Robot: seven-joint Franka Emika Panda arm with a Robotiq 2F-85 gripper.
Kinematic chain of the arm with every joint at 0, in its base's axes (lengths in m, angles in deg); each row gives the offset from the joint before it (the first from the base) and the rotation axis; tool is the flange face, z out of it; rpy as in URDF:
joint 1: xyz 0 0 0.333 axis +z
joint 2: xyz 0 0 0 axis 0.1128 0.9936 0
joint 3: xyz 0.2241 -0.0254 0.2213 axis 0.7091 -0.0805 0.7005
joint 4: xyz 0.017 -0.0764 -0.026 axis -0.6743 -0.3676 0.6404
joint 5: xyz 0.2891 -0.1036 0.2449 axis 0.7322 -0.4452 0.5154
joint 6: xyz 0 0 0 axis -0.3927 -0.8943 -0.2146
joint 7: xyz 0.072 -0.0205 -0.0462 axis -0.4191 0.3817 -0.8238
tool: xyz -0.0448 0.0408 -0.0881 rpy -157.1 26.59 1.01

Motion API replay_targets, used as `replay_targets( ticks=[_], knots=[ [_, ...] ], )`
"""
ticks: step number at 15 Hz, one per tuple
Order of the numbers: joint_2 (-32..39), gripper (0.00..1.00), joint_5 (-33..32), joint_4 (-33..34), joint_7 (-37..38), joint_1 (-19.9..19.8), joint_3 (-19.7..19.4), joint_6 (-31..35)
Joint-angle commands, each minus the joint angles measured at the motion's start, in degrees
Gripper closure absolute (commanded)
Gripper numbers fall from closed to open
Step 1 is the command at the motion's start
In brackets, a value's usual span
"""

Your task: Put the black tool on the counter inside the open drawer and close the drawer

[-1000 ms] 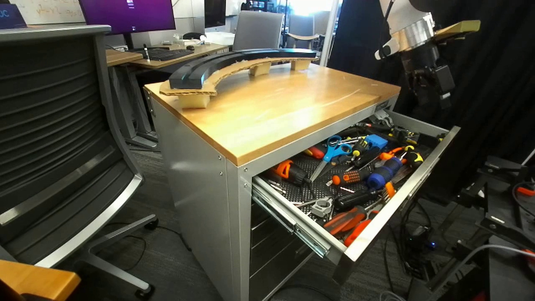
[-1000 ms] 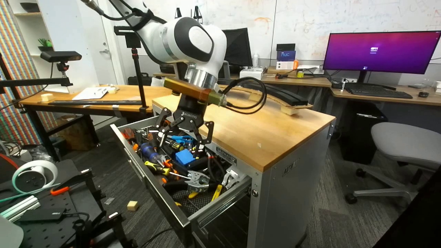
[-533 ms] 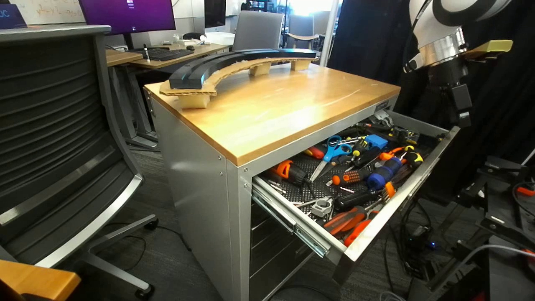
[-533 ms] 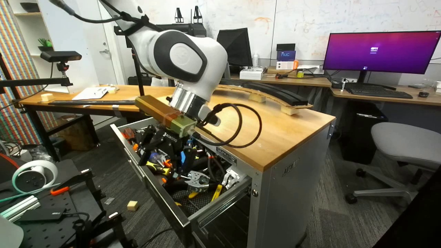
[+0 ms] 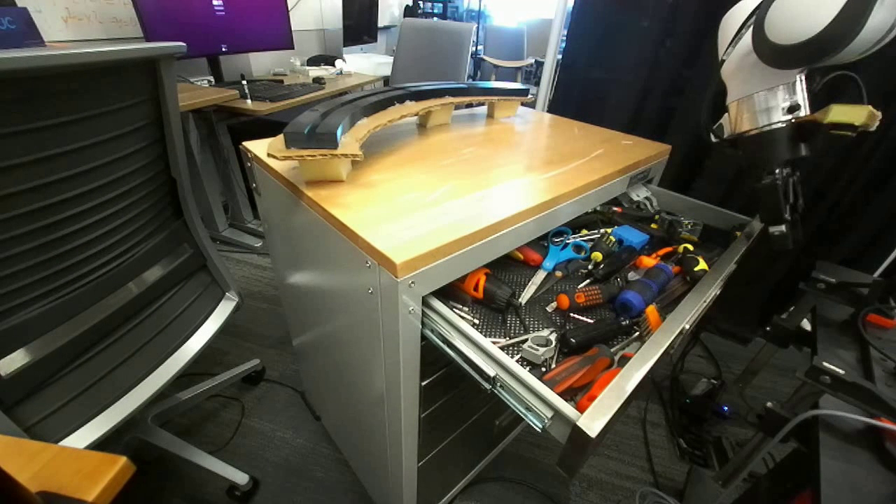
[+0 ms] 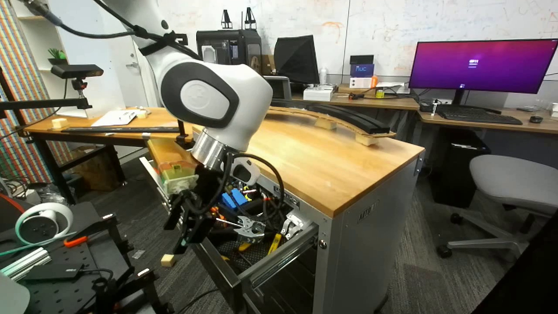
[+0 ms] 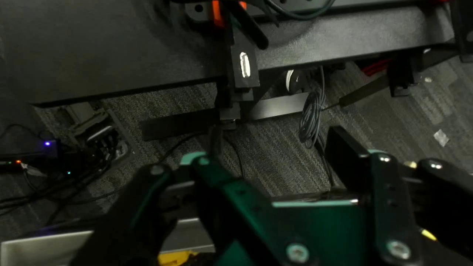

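Note:
The drawer [image 5: 672, 343] is pulled out, full of hand tools, in both exterior views; its front panel [image 6: 220, 261] faces the floor side. The counter [image 5: 490, 168] bears only a long curved dark object. I see no black tool on it, and I cannot pick the tool out among the drawer's contents. My gripper [image 6: 185, 233] hangs at the outer side of the drawer front, near its far end in an exterior view [image 5: 780, 227]. In the wrist view the gripper [image 7: 279, 151] is open, with only floor between its fingers. The drawer's rim [image 7: 48, 236] shows behind it.
The curved dark object [image 5: 420, 98] rests on cardboard and foam blocks. A black equipment frame [image 7: 129, 48] stands across from the drawer front. A yellow block [image 6: 168, 260] lies on the floor. A chair [image 5: 91, 231] stands beside the cabinet.
My gripper has moved from over the drawer's contents outward and down, past the drawer front, and the wrist has turned. The drawer looks about equally open.

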Motion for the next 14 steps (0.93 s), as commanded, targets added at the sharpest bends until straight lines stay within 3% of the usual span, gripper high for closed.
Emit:
replay_targets(
  ticks=[1,3,6,9,14],
  knots=[
    [1.49,0.58,0.46,0.37,9.15,1.08,-0.80,7.44],
    [2.92,0.73,-1.96,1.61,15.90,2.36,-0.89,12.09],
    [3.14,0.93,-4.93,2.81,20.69,4.18,-0.69,13.29],
    [5.90,1.00,-10.86,5.29,26.63,6.83,-1.14,15.47],
    [11.47,0.93,-21.79,11.93,31.75,10.69,-1.51,17.09]
  ],
)
